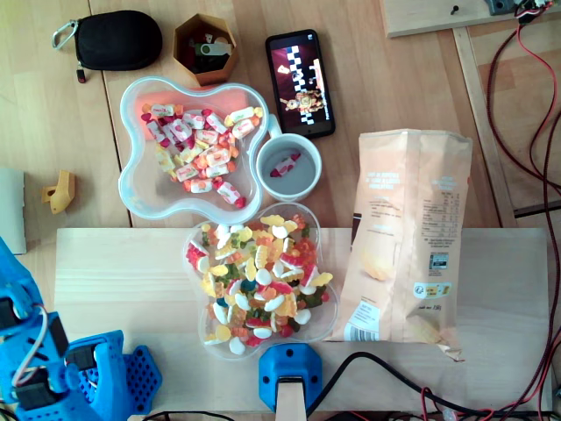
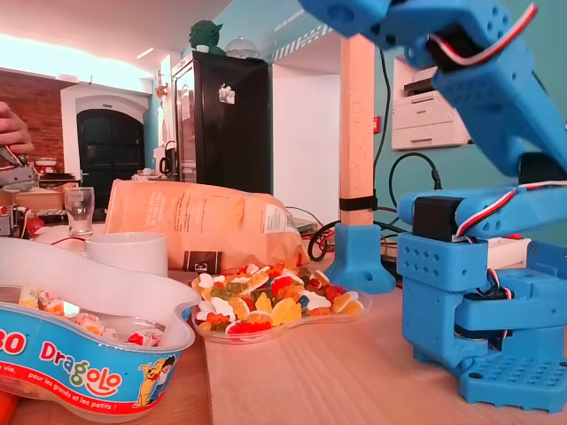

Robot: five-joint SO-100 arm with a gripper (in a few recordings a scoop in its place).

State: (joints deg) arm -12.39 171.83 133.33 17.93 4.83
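The folded blue arm sits lower left in the overhead view, its gripper (image 1: 123, 379) high above the table. Nothing shows in it, and I cannot tell how far it is open. The crisp bag (image 1: 408, 237) lies to the right. The gummy tray (image 1: 328, 309) sits below the bowl (image 1: 131, 189) of wrapped sweets, which is nearer the gripper. Only 1 sweet (image 1: 285, 165) lies in the mug (image 1: 296, 182).
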